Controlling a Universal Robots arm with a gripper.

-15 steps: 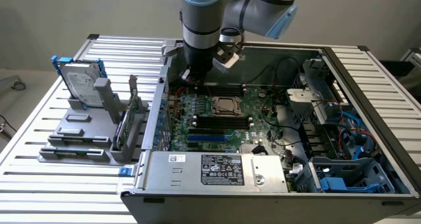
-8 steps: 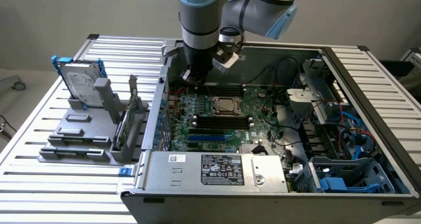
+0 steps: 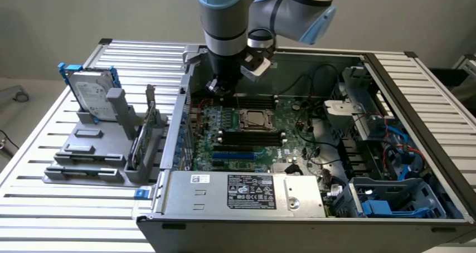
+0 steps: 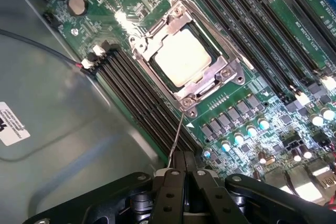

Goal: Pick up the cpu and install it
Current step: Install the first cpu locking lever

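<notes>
End effector (image 4: 184,170): black fingers pressed together, low over the green motherboard (image 4: 247,114) inside the open grey computer case (image 3: 297,233).
Cpu (image 4: 182,57): small flat square chip, dull silver-grey top, seated in the metal socket frame (image 4: 231,74) — between black memory slots (image 4: 131,87).
Lever: thin metal rod (image 4: 177,140) running from the frame's corner to just beside the fingertips.

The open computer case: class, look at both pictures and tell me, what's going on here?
A robot arm reaches down into the open computer case, its tool shut just above the motherboard. The cpu already sits in its socket, inside the metal frame, and the tool holds no chip. A thin metal lever runs from the socket's corner to the tool's tips; whether it is gripped cannot be told.
</notes>
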